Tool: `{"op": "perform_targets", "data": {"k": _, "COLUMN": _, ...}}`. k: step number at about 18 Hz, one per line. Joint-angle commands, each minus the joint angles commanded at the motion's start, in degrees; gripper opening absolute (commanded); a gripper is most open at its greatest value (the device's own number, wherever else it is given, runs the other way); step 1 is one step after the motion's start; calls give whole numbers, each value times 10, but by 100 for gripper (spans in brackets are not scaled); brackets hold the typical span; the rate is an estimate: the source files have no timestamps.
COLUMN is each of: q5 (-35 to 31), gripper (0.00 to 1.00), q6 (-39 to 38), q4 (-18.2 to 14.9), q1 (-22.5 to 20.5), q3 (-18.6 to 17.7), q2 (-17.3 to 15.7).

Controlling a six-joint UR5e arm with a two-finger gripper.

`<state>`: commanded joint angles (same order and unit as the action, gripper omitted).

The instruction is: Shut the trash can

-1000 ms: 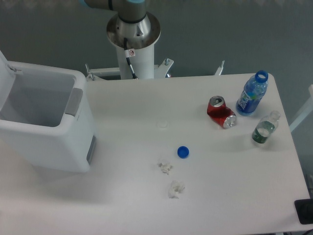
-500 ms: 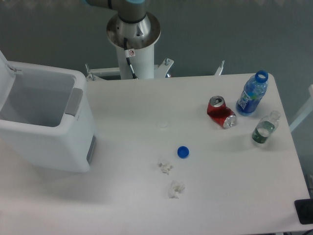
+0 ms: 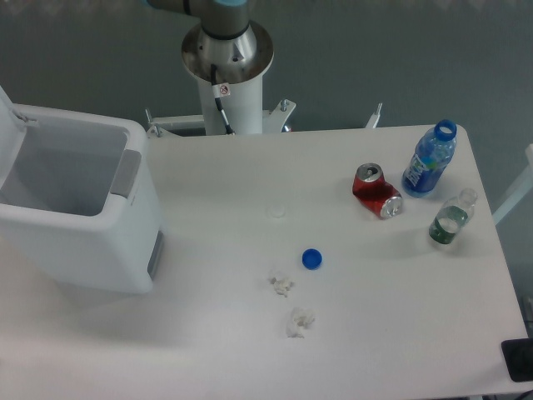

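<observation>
While the trash can (image 3: 79, 208) stood open at 9 o'clock, only the arm base (image 3: 226, 62) showed at 12; gripper out of frame, state unknown; no legible writing.

Base: round silver metal robot base (image 3: 226, 52) stands on a white column at the far edge.
Arm: only a grey and blue joint (image 3: 208, 7) shows, cut off at the top.
Gripper: out of frame.

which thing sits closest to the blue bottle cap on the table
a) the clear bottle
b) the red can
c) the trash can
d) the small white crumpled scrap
d: the small white crumpled scrap lies just below and left of the blue bottle cap, while the red can, the clear bottle and the trash can are all much farther off.
</observation>
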<state>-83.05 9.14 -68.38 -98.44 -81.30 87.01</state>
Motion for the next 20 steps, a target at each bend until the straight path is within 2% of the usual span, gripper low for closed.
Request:
{"op": "perform_targets", "data": {"k": 8, "q5": -10, "gripper": 9, "q6": -1, "q4": -18, "q1": -1, "q3": 0, "q2": -2}}
{"op": "perform_targets", "data": {"k": 20, "q5": -23, "gripper": 8, "q6": -1, "q4": -23, "q1": -2, "q3": -2, "q2": -10}}
